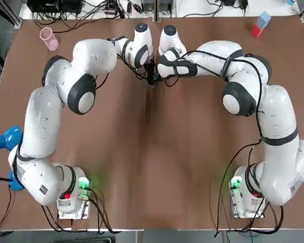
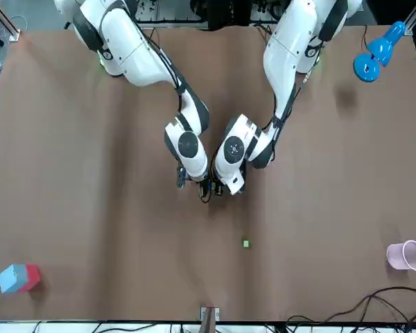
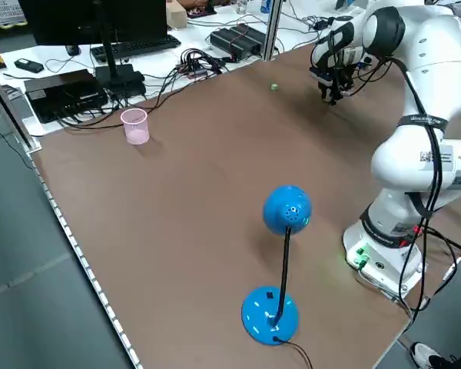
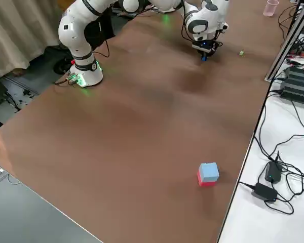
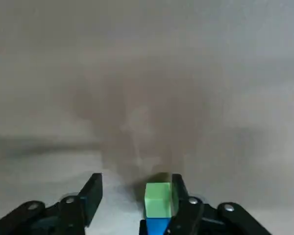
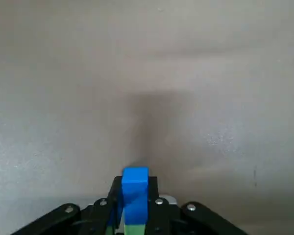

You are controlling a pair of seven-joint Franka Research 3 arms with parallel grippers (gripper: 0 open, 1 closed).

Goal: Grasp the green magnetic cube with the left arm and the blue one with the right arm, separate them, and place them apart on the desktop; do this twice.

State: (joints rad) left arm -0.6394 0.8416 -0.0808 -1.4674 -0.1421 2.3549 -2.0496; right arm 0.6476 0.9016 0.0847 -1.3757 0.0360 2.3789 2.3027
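A blue cube point(image 6: 135, 185) and a green cube point(image 5: 158, 197) cling together as one pair, low over the far middle of the table. My right gripper point(image 6: 135, 196) is shut on the blue one. My left gripper point(image 5: 135, 188) stands open around the green one, which rests against one finger point(image 5: 179, 191); the other finger is well apart from it. In the top view the two grippers meet wrist to wrist, left point(image 1: 149, 75) and right point(image 1: 158, 77). A second small green cube point(image 2: 246, 243) lies alone on the table beyond them.
A pink cup point(image 1: 48, 38) stands at the far left. A light blue and red block point(image 1: 261, 24) sits at the far right corner. A blue lamp point(image 1: 5, 139) stands at the left edge. Cables and electronics lie past the far edge.
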